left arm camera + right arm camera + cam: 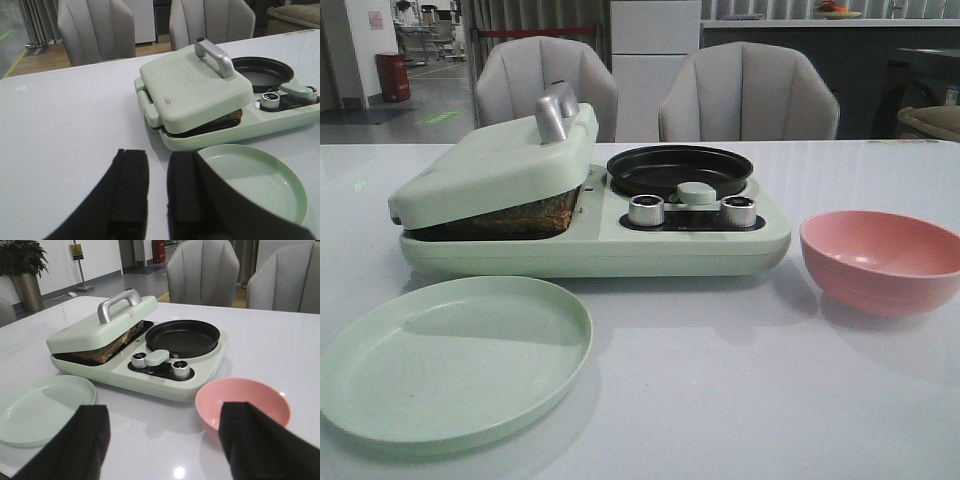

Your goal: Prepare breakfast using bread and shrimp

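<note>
The bread (515, 214) lies in the left bay of the pale green breakfast maker (700, 245), its dark crust showing under the tilted lid (495, 165) that rests on it. The same bread (118, 343) shows in the right wrist view, and an edge of the bread (227, 119) in the left wrist view. No shrimp shows anywhere. My left gripper (158, 161) hovers over bare table near the green plate, its jaws a narrow gap apart and empty. My right gripper (165, 415) is wide open and empty, in front of the maker. Neither gripper appears in the front view.
An empty black round pan (679, 168) sits on the maker's right side, behind two silver knobs (646, 210). A pale green plate (450, 355) lies at the front left and a pink bowl (883, 258) at the right. Two grey chairs (748, 92) stand behind the table.
</note>
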